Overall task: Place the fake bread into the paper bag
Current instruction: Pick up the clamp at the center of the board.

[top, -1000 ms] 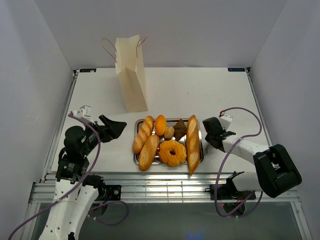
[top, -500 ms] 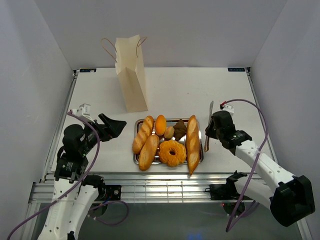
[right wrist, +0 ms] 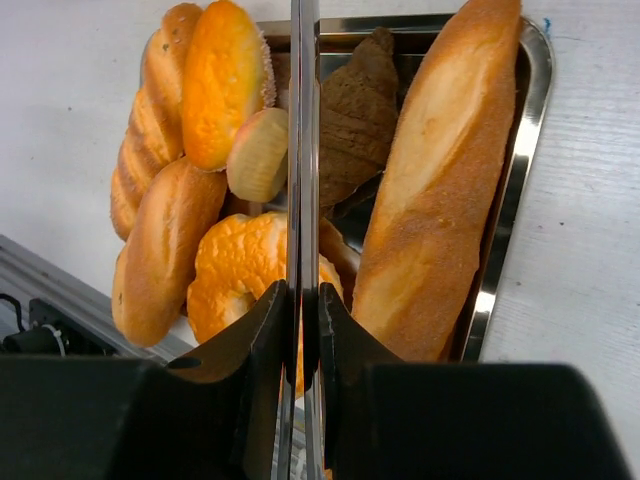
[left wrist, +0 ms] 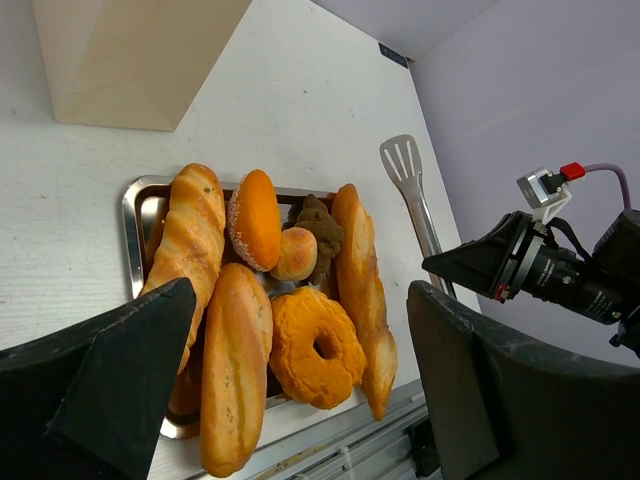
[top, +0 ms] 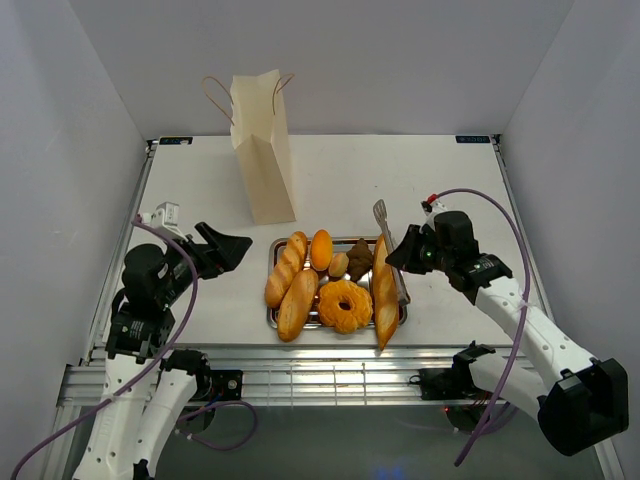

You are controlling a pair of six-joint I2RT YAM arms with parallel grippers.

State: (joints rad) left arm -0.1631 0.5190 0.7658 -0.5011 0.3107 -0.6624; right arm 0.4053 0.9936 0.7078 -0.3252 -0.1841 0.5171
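The fake bread (top: 344, 304) lies on a steel tray (top: 272, 318): a long baguette (top: 385, 285), shorter loaves, a ring doughnut, an orange bun, a small golden roll and a small dark pastry. The paper bag (top: 263, 150) stands upright behind the tray, to its left. My right gripper (top: 398, 257) is shut on metal tongs (top: 385, 225), held closed and above the tray's right side. In the right wrist view the tongs (right wrist: 304, 120) run over the doughnut (right wrist: 240, 275) and a dark pastry (right wrist: 355, 115), between my fingers (right wrist: 303, 300). My left gripper (top: 228, 250) is open and empty, left of the tray.
The left wrist view shows my open gripper (left wrist: 300, 290) facing the tray (left wrist: 130, 205), the bag's base (left wrist: 130, 60) and the tongs' slotted tip (left wrist: 402, 160). The long baguette's near end (top: 383, 345) overhangs the tray toward the table's front rail.
My right gripper has lifted the tongs from the table right of the tray and swung them left over the tray. The left arm has barely moved.
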